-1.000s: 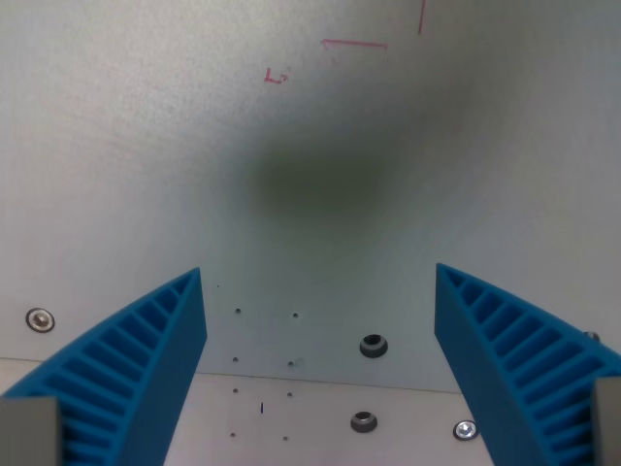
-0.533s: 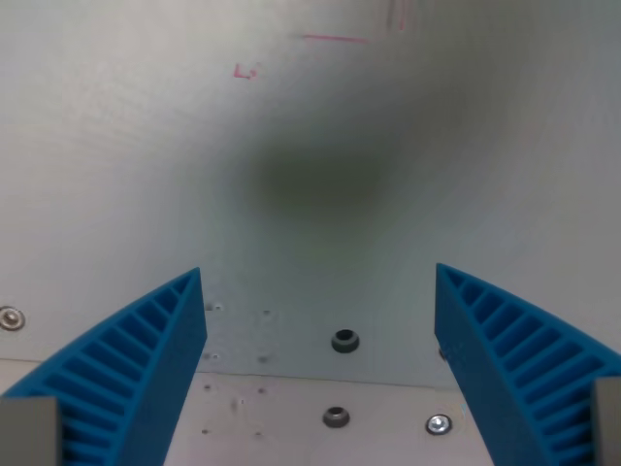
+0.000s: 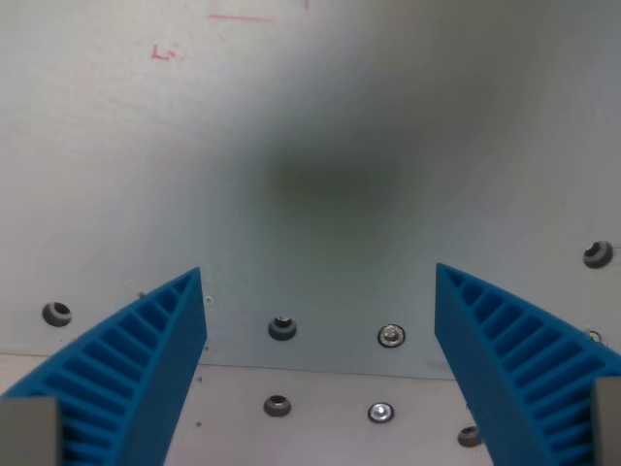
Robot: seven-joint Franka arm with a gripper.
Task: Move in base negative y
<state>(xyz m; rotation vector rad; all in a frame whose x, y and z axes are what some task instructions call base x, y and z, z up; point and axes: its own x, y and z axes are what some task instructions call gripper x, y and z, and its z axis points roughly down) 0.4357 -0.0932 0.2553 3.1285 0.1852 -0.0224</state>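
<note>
My gripper is open and empty, its two blue ribbed fingers at the wrist view's lower left and lower right. It hangs over a pale grey table plate with nothing between the fingers. A dark soft shadow lies on the plate below the gripper. No object to grasp is in view.
Red pen marks sit at the top left of the plate. Screws and bolt heads run along the seam between the grey plate and a lighter panel near the bottom. Another bolt sits at the right edge.
The whole scene has slid toward the wrist view's left, so the camera has moved toward its right. The red marks shifted left, and new bolts came in at the right. The fingers stay open.
</note>
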